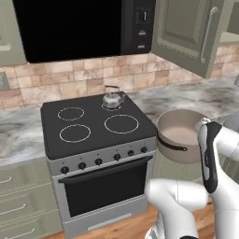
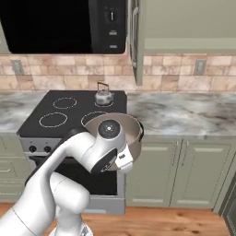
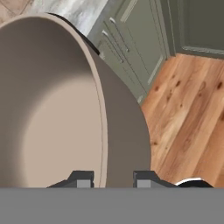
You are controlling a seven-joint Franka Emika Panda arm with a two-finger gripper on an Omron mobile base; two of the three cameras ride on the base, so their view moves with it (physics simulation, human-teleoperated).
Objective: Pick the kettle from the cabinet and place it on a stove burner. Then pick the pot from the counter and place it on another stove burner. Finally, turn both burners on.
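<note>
- Hand (image 3: 113, 178) clamped on the rim wall of the pot (image 3: 57, 109), one finger inside, one outside; pot carried off the bench (image 1: 196, 100), out past its front edge over the wooden floor (image 3: 192, 113).
- Kettle (image 1: 112, 99) already parked on the back right burner (image 1: 113, 105) of the cooktop (image 1: 93, 122).
- Probably mid-transfer of the pot toward a free ring.
- Best target: front right burner (image 1: 121, 123), nearest and bare.
- Keep the rim level; a one-sided pinch invites tilt and slip.
- Swing wide of the kettle handle and clear of the open cabinet door (image 1: 186, 35).
- Lower flat, centred on the ring, then release.
</note>
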